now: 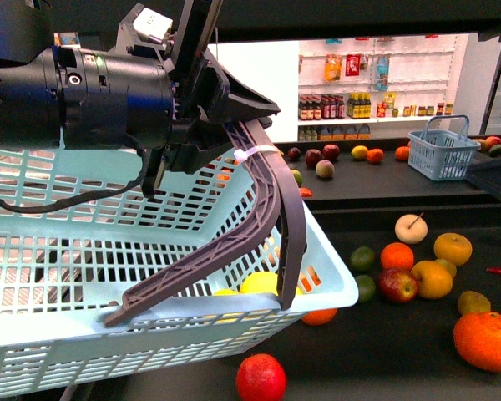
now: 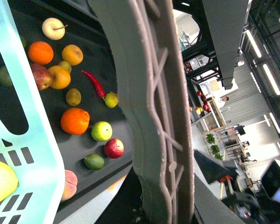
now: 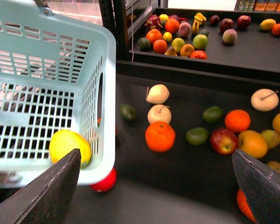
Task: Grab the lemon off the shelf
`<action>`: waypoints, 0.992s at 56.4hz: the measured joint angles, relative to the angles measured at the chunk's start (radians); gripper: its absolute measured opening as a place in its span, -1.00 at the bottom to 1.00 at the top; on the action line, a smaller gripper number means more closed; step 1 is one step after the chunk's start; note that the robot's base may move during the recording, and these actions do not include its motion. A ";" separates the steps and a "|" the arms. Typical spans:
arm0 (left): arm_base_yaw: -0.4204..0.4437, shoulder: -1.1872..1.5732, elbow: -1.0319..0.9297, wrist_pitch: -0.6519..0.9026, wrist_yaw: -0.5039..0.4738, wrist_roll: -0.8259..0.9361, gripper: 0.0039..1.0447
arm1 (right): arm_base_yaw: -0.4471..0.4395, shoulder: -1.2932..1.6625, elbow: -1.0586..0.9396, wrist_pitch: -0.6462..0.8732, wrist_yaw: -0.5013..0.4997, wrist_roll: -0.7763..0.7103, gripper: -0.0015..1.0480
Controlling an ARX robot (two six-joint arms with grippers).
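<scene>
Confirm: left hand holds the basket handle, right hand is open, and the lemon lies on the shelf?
No. The lemon lies inside the basket, not on the shelf; the right wrist view shows it. The left hand does hold the handle and the right hand is open.

Your left arm (image 1: 83, 92) comes in from the upper left of the front view, its thick black wrist lying roughly level and pointing right. At its end your left pincer (image 1: 249, 134) is clamped over the top of the grey basket handle (image 1: 271, 200), jaws closed around it. Your right pincer (image 3: 155, 151) is seen from its own wrist camera. It is spread wide and empty, its two dark fingers (image 3: 51, 196) far apart, angled downward.
</scene>
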 joint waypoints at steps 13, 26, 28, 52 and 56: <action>0.000 0.000 0.000 0.000 0.002 0.000 -0.81 | -0.099 -0.549 -0.181 -0.222 0.147 0.037 0.50; 0.000 0.000 0.000 0.000 0.004 0.002 -0.81 | -0.056 -0.964 -0.346 -0.407 0.267 0.056 -0.23; 0.000 0.000 0.000 0.000 0.004 0.000 -0.81 | -0.014 -0.985 -0.368 -0.403 0.304 0.057 -0.33; 0.000 0.000 0.000 0.000 0.001 0.000 -0.81 | 0.041 -1.106 -0.510 -0.379 0.328 0.060 -0.95; 0.000 0.000 0.000 0.000 0.002 0.000 -0.81 | 0.041 -1.107 -0.510 -0.379 0.328 0.060 -0.95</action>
